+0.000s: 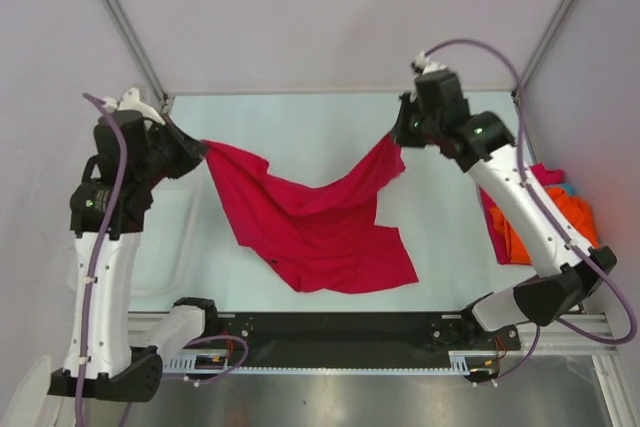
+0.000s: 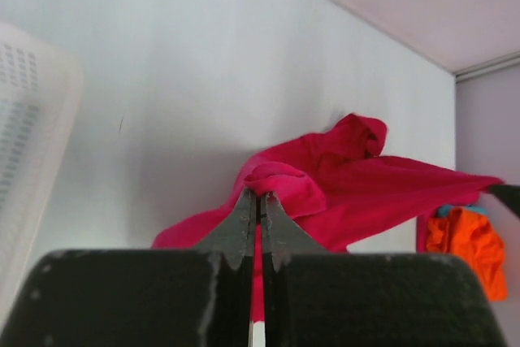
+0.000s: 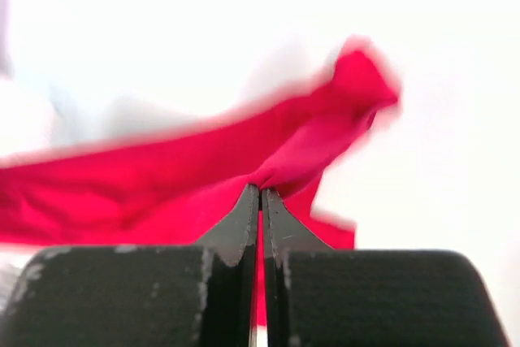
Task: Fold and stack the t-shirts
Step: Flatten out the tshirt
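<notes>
Both claws are clamped on cloth. Our left claw (image 2: 260, 201) is pinched tight on a bunched fold of the crimson t-shirt (image 1: 320, 227), its two dark tapered fingers pressed together with red fabric squeezed at the tips. Our right claw (image 3: 260, 193) grips the same shirt just as tightly at the opposite corner, where the fabric gathers into a twisted point. That wrist view is blurred, so we cannot read the weave there.

Toward the near edge of the desk (image 1: 300, 122), the lower part of the shirt appears to lie on the surface in soft creases, its hem ending in a squared corner at the near right. From there the cloth rises to both claws and sags in a shallow curve between them, matte and limp, with wrinkles running along the span.

At the right edge, partly behind the right arm (image 1: 520, 197), we see a crumpled heap well apart from the crimson shirt. It shows an orange t-shirt (image 1: 570, 217), a magenta-pink t-shirt (image 1: 493, 230) on its left side and a sliver of a teal t-shirt (image 1: 566, 189) at its far side. By the left edge sits a white lattice basket (image 2: 32, 136), its wall pierced with small holes and its corner rounded.

Beyond the hanging cloth, the far strip of desk runs pale and smooth up to the back wall (image 1: 330, 17).
</notes>
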